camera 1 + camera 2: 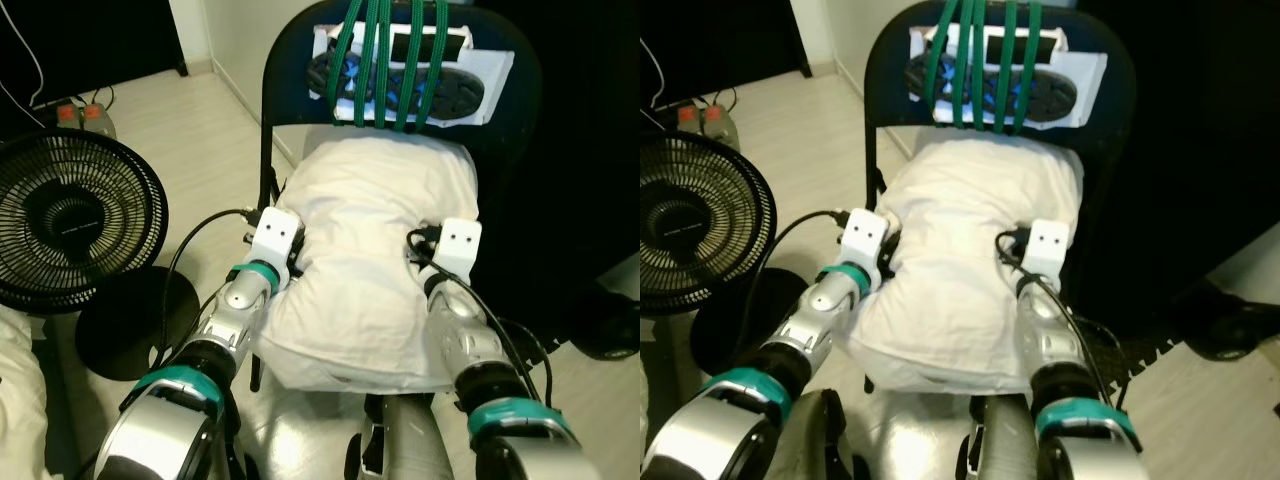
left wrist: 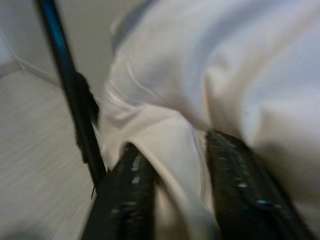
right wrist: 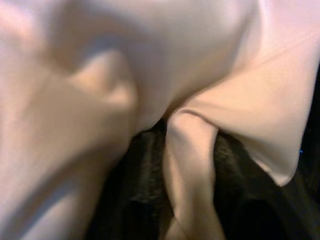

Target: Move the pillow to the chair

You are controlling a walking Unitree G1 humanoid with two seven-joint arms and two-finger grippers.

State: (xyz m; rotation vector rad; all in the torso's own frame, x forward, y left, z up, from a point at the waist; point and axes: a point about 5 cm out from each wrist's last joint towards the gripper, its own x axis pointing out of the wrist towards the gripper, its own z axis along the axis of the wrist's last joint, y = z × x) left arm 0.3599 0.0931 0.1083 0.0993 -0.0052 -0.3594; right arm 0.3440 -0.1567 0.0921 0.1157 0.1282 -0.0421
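**White pillow on the black chair, pinched at both sides**

White fabric takes up the middle of both eye views: the pillow (image 1: 375, 255) lies lengthwise on the seat of the black folding chair (image 1: 285, 90). Its far end is against the backrest; its near end hangs past the seat's front edge toward the robot. Chair stands on pale floor (image 1: 205, 135).

Strapped to the backrest by green cords (image 1: 385, 60): a white panel (image 1: 492, 85) with a dark patterned object on it. Too small to tell what it is.

Black fan (image 1: 70, 220) on a round base, on the floor to the robot's left of the chair, well apart from the pillow. Two bottles with orange caps (image 1: 85, 118) on the floor beyond it.

Left gripper (image 2: 175, 165) at the pillow's left edge, about midway along. Eye views show just its white wrist housing against the cloth. Left wrist view adds the detail: both black fingers (image 2: 125, 195) flank a raised fold of pillow fabric, jaws pinching it. Same view shows a black chair leg beside the pillow and floor beyond. Picture is blurred.

Right gripper (image 3: 187, 150) at the pillow's right edge, roughly level with the left one. Right wrist view: a narrow ridge of cloth stands between the dark fingers (image 3: 232, 165), jaws closed on that fold.
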